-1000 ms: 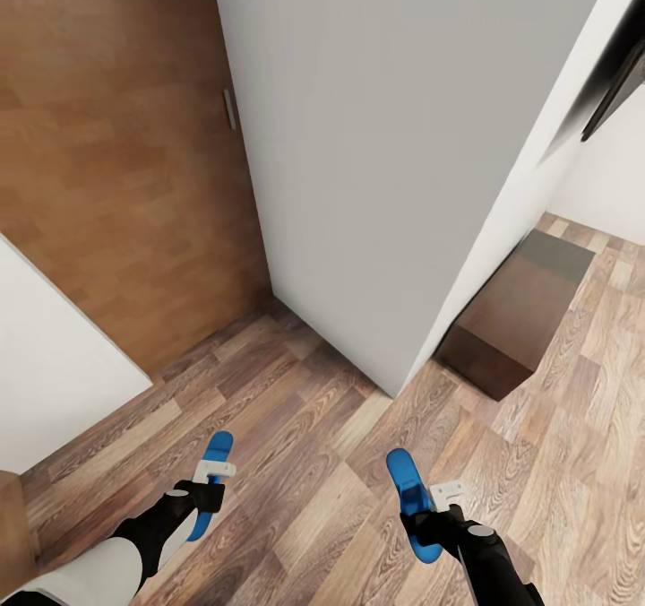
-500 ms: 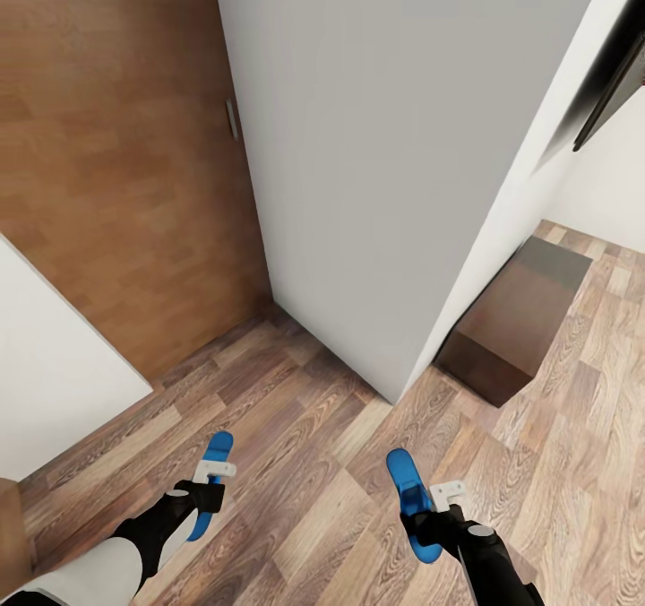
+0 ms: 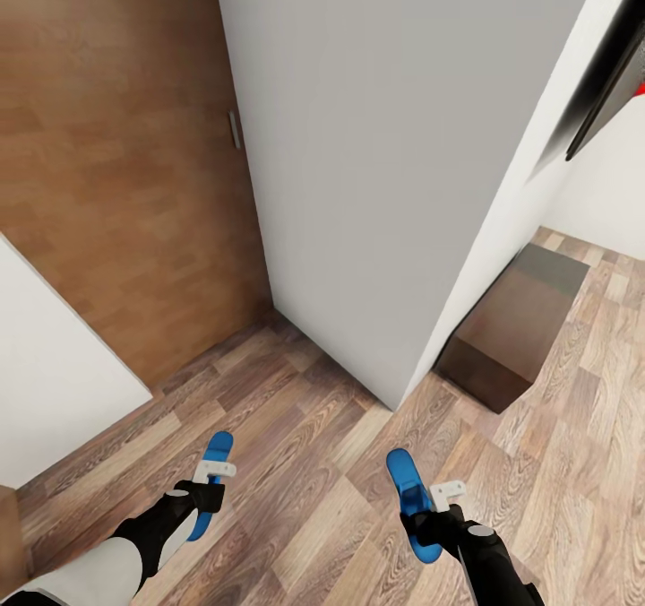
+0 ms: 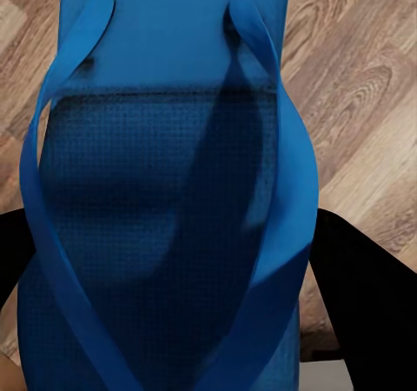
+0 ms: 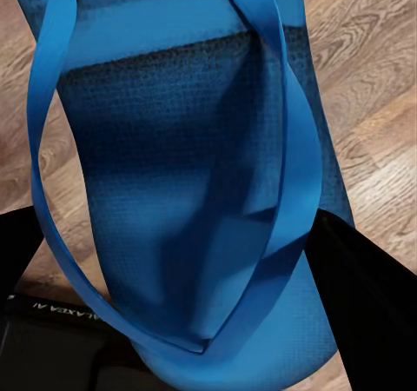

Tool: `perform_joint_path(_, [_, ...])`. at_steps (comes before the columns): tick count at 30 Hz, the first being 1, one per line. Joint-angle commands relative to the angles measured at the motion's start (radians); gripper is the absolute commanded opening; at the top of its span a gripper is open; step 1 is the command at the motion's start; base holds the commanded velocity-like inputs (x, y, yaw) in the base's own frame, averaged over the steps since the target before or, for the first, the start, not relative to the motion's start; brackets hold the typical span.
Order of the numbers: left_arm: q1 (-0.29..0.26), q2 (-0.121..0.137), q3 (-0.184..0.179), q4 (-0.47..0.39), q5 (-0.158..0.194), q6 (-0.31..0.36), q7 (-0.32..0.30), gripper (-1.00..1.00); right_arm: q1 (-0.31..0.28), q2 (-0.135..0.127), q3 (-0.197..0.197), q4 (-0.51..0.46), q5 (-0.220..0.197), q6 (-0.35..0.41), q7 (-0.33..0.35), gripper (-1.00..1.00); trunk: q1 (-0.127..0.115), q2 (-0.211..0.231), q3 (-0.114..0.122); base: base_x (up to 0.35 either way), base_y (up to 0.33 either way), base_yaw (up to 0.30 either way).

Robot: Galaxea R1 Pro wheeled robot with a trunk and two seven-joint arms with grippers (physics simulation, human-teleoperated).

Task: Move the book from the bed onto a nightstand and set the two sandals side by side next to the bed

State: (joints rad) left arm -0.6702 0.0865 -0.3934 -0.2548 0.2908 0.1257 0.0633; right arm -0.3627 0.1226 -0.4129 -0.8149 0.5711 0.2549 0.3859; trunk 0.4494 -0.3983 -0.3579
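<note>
Sandals first: we carry one bright blue flat flip-flop sandal in each gripper. In the head view the left gripper (image 3: 210,485) is clamped on the left blue sandal (image 3: 213,455), whose heel end pokes forward past the fingers, and the right gripper (image 3: 430,512) is clamped on the right blue sandal (image 3: 408,489) in the same manner. Both sandals hang above the brown wood-plank floor (image 3: 305,463), well apart from each other. The left wrist view shows that sandal's sole and curved straps (image 4: 165,191) close up with planks behind; the right wrist view shows the other sole (image 5: 191,182) likewise, with dark gripper parts at its edges.

Ahead of us stand a tall pale grey wall panel (image 3: 376,158), a brown wooden door surface (image 3: 116,185) to its left, and a low dark brown cabinet (image 3: 515,324) on the floor to the right. A white surface (image 3: 54,364) sits at the left edge; we cannot tell what it is.

We judge this a transit step: the sandals are in hand but not yet set down by the bed. To do it well, we keep both grips firm and level while the base turns, swing clear of the panel's corner and the cabinet, and wait until the bed's side is in sight before lowering. Then we bring the two soles down parallel, toes the same way, close together.
</note>
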Motion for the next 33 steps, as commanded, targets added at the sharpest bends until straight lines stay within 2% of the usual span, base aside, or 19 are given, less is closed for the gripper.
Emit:
perform_joint_path(1, [0.0, 0.001, -0.009, -0.003, 0.01, 0.006, 0.006, -1.0, -0.001, 0.002, -0.006, -0.002, 0.009, 0.003, 0.01, -1.0, 0.001, -0.002, 0.0, 0.0, 0.0, 0.0])
perform_joint_path(33, [0.0, 0.01, -0.004, -0.004, 0.019, 0.008, 0.003, -1.0, -0.001, 0.001, -0.008, -0.002, 0.007, 0.003, 0.01, -1.0, 0.001, -0.002, 0.052, 0.0, 0.0, 0.0])
